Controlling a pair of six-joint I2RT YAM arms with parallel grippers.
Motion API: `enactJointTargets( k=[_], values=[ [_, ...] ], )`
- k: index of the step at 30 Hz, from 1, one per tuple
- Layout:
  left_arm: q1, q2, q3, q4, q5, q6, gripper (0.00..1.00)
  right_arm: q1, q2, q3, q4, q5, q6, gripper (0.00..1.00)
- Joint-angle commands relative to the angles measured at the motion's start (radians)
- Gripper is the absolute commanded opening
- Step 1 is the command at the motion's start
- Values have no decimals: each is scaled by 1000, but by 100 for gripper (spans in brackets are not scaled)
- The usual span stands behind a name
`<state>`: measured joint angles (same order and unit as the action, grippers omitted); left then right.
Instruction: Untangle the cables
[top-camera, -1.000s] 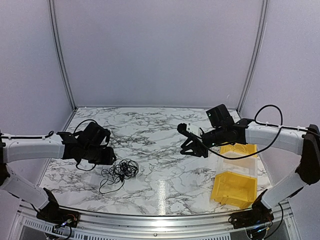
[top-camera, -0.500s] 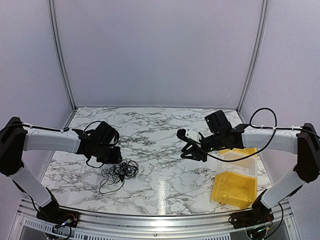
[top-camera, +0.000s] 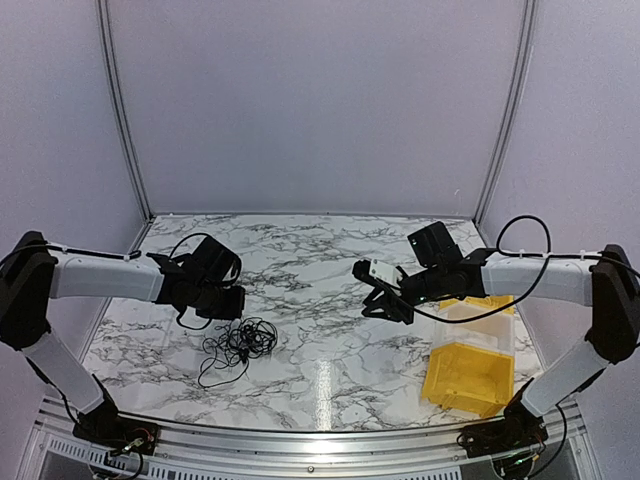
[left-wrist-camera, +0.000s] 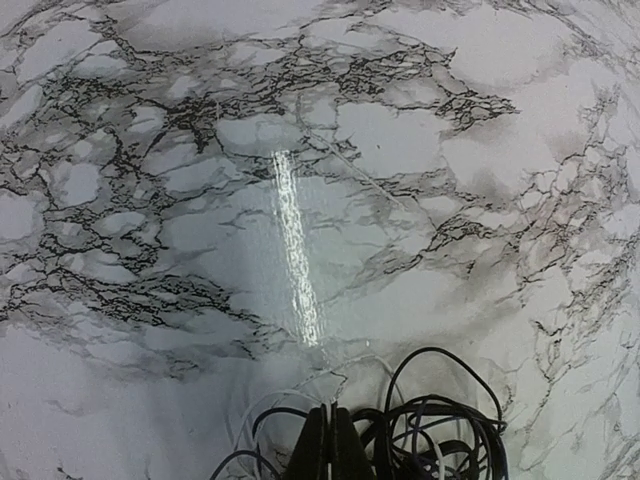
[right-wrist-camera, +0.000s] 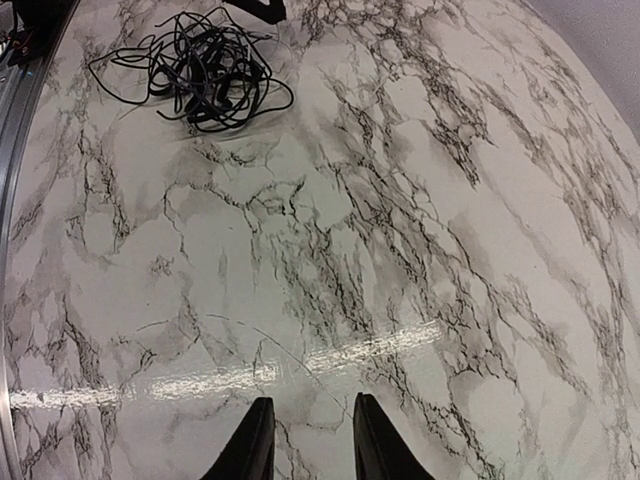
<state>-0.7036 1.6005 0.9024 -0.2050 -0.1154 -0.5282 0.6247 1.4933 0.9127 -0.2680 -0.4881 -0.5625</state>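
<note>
Left gripper (left-wrist-camera: 328, 428) has jaws pressed together, tips right at the edge of the cables (top-camera: 238, 344); can't tell if a strand is pinched. Cables lie in a tangle on the marble table (top-camera: 300, 262), front-left. Right gripper (right-wrist-camera: 312, 445) is partly open and empty, mid-table, well apart from the cables, near the yellow bins (top-camera: 470, 372).

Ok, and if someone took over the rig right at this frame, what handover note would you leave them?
Left gripper: shut, fingertips at the edge of the cables; whether a strand is pinched cannot be told.
Right gripper: open, empty, hovering over bare marble table, well apart from them.
Cables: one tangled heap on the near left part of the table.
Done: nothing separated.
Left: pull every strand free of the heap.
</note>
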Motion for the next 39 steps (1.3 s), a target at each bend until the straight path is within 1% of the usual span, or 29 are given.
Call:
enactJointTargets(
  k=[1,4,7,9,12,15,20,24,27,29,32,34,36,37,39],
  values=[
    [6,-101,31,11,-7,54,0,7,10,25,6,15,-18,28],
    [5,-183,49,0,47,95,0,6,-1,31,6,13,-10,27],
    [4,-274,92,-31,88,139,0,6,-24,82,-5,-21,36,27],
    [4,-325,138,-70,107,175,0,12,-17,164,-56,-77,55,29],
    [3,-388,216,-106,156,220,0,40,19,340,-132,-111,69,31],
    [1,-434,284,-123,192,244,0,65,60,478,-126,-135,138,35],
    [-3,-456,382,-126,236,248,0,111,196,701,-88,-178,243,44],
    [-13,-455,439,-127,252,241,0,173,310,865,-108,-215,283,46],
    [-21,-457,463,-126,252,231,0,210,368,931,-117,-240,302,48],
    [-28,-459,473,-127,255,223,0,229,396,959,-105,-242,324,53],
    [-40,-464,479,-127,254,217,0,250,435,1003,-89,-266,358,55],
    [-46,-469,477,-126,252,214,0,260,461,1032,-81,-284,392,58],
    [-50,-475,474,-127,249,210,0,264,489,1055,-65,-300,432,56],
    [-52,-478,471,-127,246,208,0,263,496,1060,-53,-302,451,52],
    [-55,-485,465,-127,238,208,0,265,506,1069,-45,-290,472,34]
  ],
)
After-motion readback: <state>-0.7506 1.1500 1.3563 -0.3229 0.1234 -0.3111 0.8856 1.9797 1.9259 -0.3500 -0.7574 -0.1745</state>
